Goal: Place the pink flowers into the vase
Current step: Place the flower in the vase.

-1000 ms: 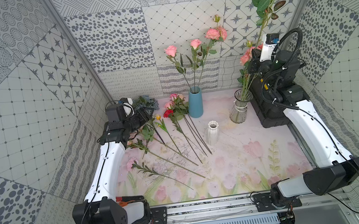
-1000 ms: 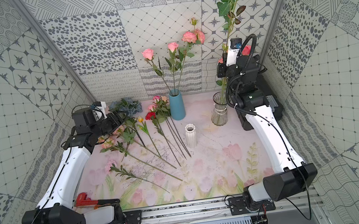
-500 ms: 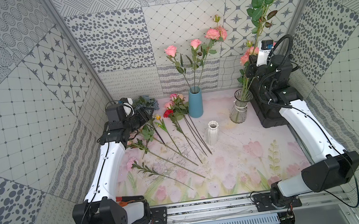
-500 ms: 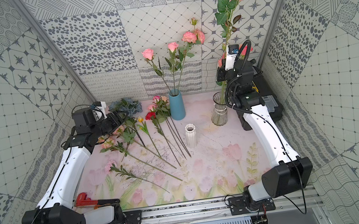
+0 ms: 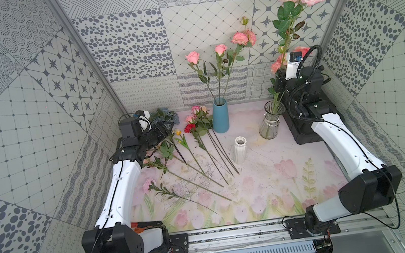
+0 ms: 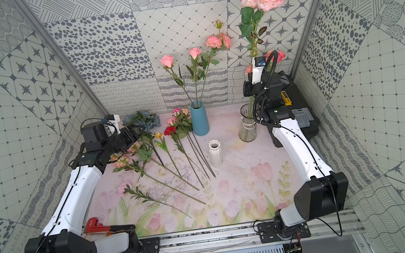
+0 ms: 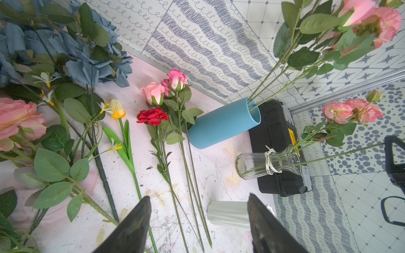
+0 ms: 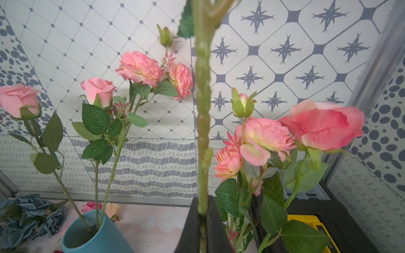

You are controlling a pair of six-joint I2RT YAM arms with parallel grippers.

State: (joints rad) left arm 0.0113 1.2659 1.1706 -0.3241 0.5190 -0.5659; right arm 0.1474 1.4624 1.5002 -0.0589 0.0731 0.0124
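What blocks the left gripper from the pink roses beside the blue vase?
Likely yes: the left gripper is open and empty, the pink roses lie uncovered ahead, only the red carnation close alongside.

bright, even light, soft shadows; wide-angle bending at wrist-view edges, close foreground blurred

L arm stretched fwd & low, white forearm, black wrist turned inward. L gripper open, jaws well apart, nothing btwn them, tips angled down. R arm reaches fwd & up, elbow low, wrist raised w/ cam on top. R gripper shut, jaws pinched on pink flower stem; stem rises from btwn the fingertips, approx upright
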